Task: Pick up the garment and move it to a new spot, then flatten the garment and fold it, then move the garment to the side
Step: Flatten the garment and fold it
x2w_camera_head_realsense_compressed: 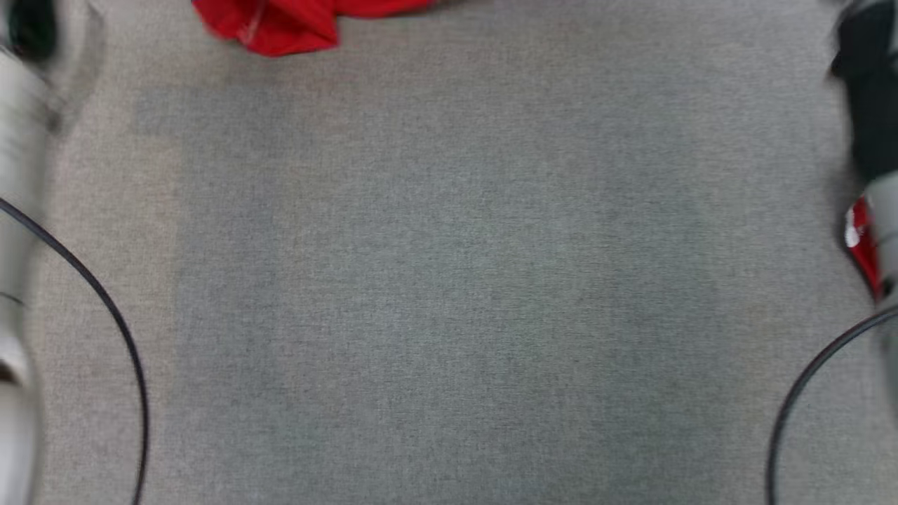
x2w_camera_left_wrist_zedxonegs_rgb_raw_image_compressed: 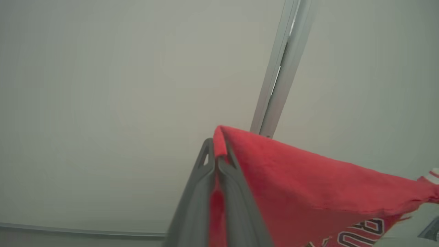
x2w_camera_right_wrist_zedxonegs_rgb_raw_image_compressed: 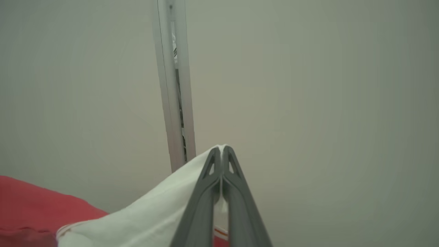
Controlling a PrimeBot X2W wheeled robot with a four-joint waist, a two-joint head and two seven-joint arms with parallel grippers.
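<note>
The garment, a red jersey with white panels and dark outlined lettering, hangs lifted between both arms. In the left wrist view my left gripper is shut on a red edge of the garment, which drapes off to the right. My right gripper is shut on a white part of the garment, with red cloth at the lower left. In the head view a red bunch of the garment shows at the top edge, above the grey table. Pale forearms blur at both side edges.
A pale wall with a vertical metal rail stands beyond both grippers; the rail also appears in the right wrist view. Black cables arc along both sides of the table. A small red and white piece sits at the right edge.
</note>
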